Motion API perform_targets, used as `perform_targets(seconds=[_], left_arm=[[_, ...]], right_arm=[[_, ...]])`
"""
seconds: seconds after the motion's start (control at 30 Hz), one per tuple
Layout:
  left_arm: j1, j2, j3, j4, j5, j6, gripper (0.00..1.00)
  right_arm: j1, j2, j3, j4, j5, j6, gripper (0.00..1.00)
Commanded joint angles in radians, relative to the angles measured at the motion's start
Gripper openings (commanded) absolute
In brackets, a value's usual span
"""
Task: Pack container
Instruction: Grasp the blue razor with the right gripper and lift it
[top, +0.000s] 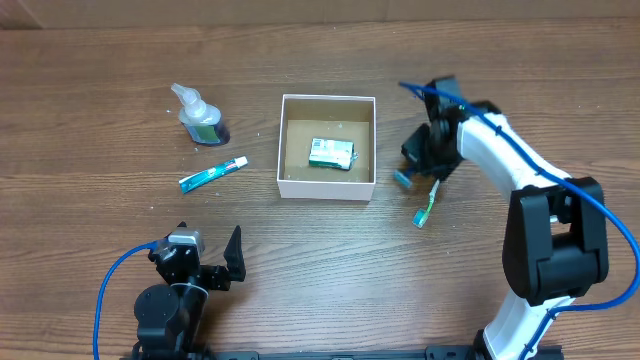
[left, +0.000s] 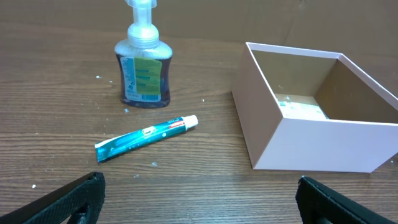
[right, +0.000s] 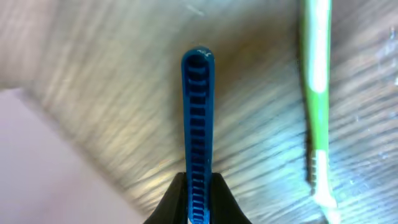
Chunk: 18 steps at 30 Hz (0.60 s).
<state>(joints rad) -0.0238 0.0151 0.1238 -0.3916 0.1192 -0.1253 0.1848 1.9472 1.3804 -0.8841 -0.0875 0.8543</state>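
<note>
slipping looks the main risk: the right tool (right: 199, 194) pinches partway along a blue ribbed handle (right: 198, 112), which could pivot or snag the wall of the container (top: 326, 187); that arm crouches low beside the container's right wall, while the left tool (left: 199, 186) gapes wide in front of the container

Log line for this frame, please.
left gripper: open | right gripper: shut on blue handle beside container | in container: packet | on table: toothbrush, toothpaste, bottle
</note>
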Motion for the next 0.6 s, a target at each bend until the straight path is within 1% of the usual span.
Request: perform_targets(seconds=[0.0, 0.17, 0.37, 0.47, 0.53, 0.57], left_arm=[[0.006, -0.011, -0.009, 0.004, 0.008, -0.01, 1.0], [0.006, -0.011, -0.009, 0.003, 0.008, -0.01, 1.0], [0.006, -0.011, -0.009, 0.003, 0.008, -0.01, 1.0], [0.006, -0.011, -0.009, 0.003, 0.008, -0.01, 1.0], [0.006, -0.011, -0.009, 0.004, 0.008, -0.01, 1.0], [0.006, -0.011, -0.009, 0.003, 0.008, -0.01, 1.0]], right_arm=[[0.004, -0.006, 0.15, -0.065, 0.019, -0.083, 0.04], [0.004, -0.017, 0.326, -0.181, 0.036, -0.144, 0.04], [0.026, -0.072, 0.47, -0.219, 0.031, -0.253, 0.04], [0.072, -0.092, 0.51, -0.21, 0.007, -0.387, 0.04], [0.116, -0.093, 0.521, -0.187, -0.04, -0.532, 0.04], [0.145, -0.093, 0.521, -0.174, -0.069, -0.631, 0.04]])
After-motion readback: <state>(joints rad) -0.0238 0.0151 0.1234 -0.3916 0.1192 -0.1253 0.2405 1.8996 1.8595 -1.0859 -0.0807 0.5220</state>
